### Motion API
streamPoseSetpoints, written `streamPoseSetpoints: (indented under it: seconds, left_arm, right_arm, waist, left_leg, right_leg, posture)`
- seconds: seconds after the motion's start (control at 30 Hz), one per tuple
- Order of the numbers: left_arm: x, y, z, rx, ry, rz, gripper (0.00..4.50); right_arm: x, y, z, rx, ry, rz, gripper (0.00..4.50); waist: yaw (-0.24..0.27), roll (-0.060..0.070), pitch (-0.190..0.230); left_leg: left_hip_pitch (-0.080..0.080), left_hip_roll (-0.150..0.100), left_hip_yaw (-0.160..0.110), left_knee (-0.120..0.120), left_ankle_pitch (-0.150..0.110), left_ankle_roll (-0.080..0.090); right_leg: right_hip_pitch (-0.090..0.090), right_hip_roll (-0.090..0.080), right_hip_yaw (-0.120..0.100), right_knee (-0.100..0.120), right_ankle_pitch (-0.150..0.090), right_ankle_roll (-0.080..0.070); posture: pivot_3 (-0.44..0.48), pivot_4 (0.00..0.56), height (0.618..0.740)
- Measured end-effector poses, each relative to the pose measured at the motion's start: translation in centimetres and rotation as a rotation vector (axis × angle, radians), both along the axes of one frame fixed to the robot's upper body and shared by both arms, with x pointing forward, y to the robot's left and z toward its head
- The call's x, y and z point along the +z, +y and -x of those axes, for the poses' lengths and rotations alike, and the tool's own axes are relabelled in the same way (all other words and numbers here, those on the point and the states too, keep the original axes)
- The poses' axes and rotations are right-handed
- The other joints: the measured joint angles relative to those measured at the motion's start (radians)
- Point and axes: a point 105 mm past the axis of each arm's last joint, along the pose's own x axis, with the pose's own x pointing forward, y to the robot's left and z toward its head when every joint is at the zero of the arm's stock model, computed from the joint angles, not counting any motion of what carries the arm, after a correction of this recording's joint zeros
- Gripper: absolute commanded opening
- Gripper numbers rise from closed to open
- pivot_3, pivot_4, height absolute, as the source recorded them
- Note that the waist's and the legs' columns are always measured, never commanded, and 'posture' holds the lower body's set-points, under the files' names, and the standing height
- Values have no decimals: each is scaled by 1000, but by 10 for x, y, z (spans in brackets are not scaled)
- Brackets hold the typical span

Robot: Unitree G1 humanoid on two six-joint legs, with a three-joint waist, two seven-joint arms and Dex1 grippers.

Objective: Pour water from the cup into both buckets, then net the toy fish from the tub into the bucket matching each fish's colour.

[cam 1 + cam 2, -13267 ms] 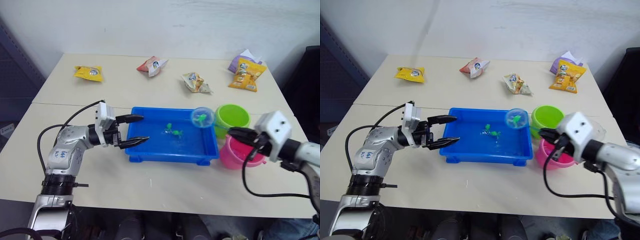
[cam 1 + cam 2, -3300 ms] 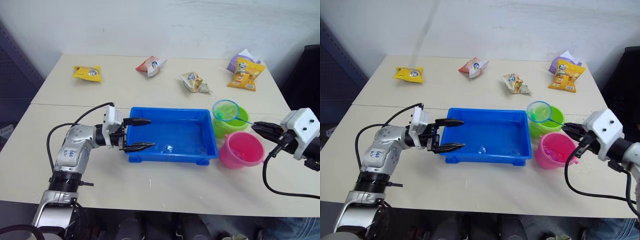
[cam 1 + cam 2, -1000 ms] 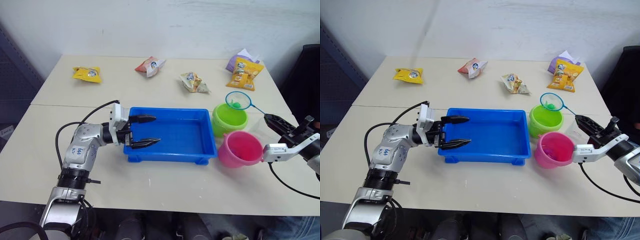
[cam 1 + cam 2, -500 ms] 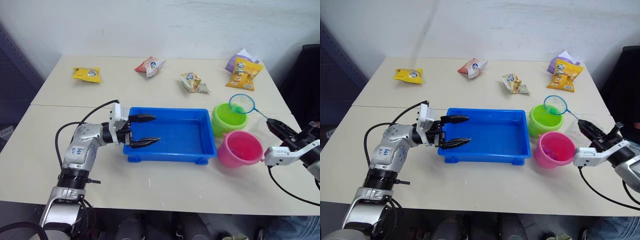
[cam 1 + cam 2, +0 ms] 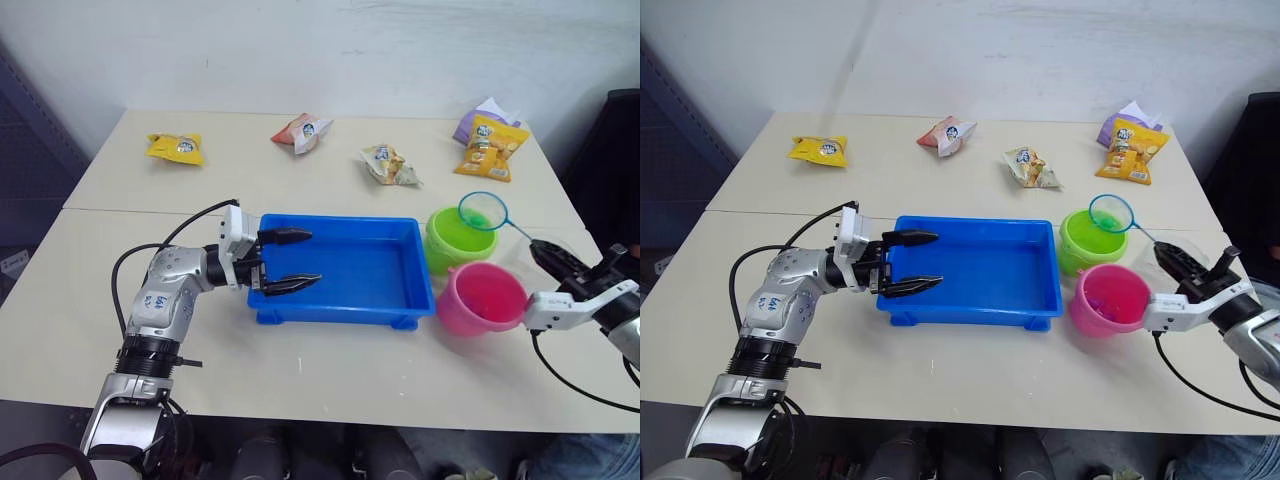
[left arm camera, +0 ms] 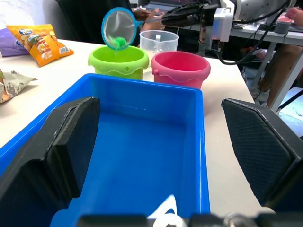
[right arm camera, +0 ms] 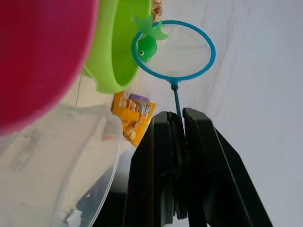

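I see a pale tan table (image 5: 330,380) w/ a seam across it, set against a white wall (image 5: 330,50). Dark stuff stands at both sides of the room.

Far side of the table has snack bags: a yellow bag (image 5: 177,147), a red and white bag (image 5: 303,130), a pale bag (image 5: 389,165), an orange bag (image 5: 490,147) lying on a purple bag (image 5: 481,118).

The blue tub (image 5: 345,270) sits in the middle, near my side. I see no fish in it. My left gripper (image 5: 285,261) is at the tub's left end, fingers (image 6: 71,151) wide apart, both above the tub, holding nothing.

Just right of the tub is the green bucket (image 5: 459,238), and the pink bucket (image 5: 481,298) is touching it on the near side. The clear cup (image 6: 158,40) stands beyond the buckets in the left wrist view, close to my right arm.

My right gripper (image 5: 553,256) has its fingers (image 7: 158,165) clamped on the net's thin handle. The net (image 5: 484,210) w/ blue rim hangs over the green bucket's far right edge. One green fish (image 7: 147,43) is in the net, by the rim.
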Motion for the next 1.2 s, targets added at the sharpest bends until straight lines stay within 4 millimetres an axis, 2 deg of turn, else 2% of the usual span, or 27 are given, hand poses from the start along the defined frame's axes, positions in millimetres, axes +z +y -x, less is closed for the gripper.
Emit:
streamPoseSetpoints:
  seconds: [0.1, 0.2, 0.37, 0.47, 0.6, 0.73, 0.9, 0.93, 1.0, 1.13, 1.2]
  left_arm:
    - [0, 0, 0, 4, -1, 1, 4421]
    - [0, 0, -1, 3, -2, 4, 4421]
    - [0, -1, -1, 5, -8, 9, 4421]
    - [1, -1, -1, 4, -15, 9, 4421]
    - [2, 3, -1, 6, -19, -3, 4421]
    - [11, 17, 2, 10, -15, 19, 4421]
    - [36, 50, 18, 19, -111, -4, 4421]
    - [39, 56, 28, 1, -124, -31, 4421]
    - [35, 67, 40, -24, -104, -96, 4421]
    - [28, 85, 48, -14, -56, -145, 4421]
    - [24, 91, 57, -25, -8, -145, 4421]
  right_arm:
    - [1, -8, -1, -34, -13, 13, 0]
    - [-1, -6, -1, -21, -20, 26, 0]
    - [13, 1, -4, 12, -94, 25, 0]
    - [13, 2, -4, 18, -86, 2, 0]
    - [12, 12, 0, 67, 44, -220, 0]
    - [11, 25, 6, 119, 187, -416, 0]
    - [23, 63, 15, 254, 387, -802, 0]
    - [26, 77, 20, 305, 476, -944, 0]
    - [28, 105, 33, 413, 645, -1055, 0]
    - [22, 153, 53, 553, 881, -1096, 0]
    - [10, 180, 63, 639, 973, -1085, 0]
  waist:
    - [-1, 0, 0]
    - [-1, 0, 0]
    - [-1, 0, 0]
    - [0, 0, 0]
    - [0, 0, 0]
    - [-4, 0, 0]
    - [-1, 0, 0]
    - [-1, 0, 0]
    - [-1, 0, 0]
    - [2, -3, 0]
    - [0, -4, -1]
  left_leg:
    - [0, 0, 0, 0, 0, 0]
    - [0, 0, 0, 0, 0, 0]
    - [0, 0, 0, 0, 0, 0]
    - [0, 0, 0, 0, 0, 0]
    - [0, 0, 0, 0, 0, 0]
    - [0, 1, 0, 0, 0, 0]
    - [0, 2, -3, 0, 0, 1]
    - [0, 2, -3, -1, -1, 1]
    - [0, 2, -3, -1, -1, 3]
    - [-1, 1, -5, -1, -5, 8]
    - [-1, 1, -5, -2, -5, 7]
  right_leg:
    - [0, 0, 0, 0, 0, 0]
    - [0, 0, 0, 0, 0, 0]
    - [0, 0, 0, 0, 0, 0]
    - [0, 0, 0, 0, 0, 0]
    - [0, 1, 0, 0, 0, 0]
    - [0, 0, 0, 0, 0, 0]
    - [1, 0, -1, 0, 0, 0]
    - [1, 0, -1, 0, 0, 0]
    - [1, -1, -1, -1, 0, 0]
    - [2, -3, -3, -1, 0, 0]
    - [2, -3, -3, -3, 0, 0]
  posture:
    - [0, 150, 738]
    - [0, 150, 738]
    - [0, 150, 738]
    - [0, 150, 738]
    - [0, 150, 738]
    - [0, 150, 738]
    - [0, 150, 738]
    - [0, 150, 738]
    - [0, 150, 738]
    - [0, 150, 738]
    - [0, 150, 738]
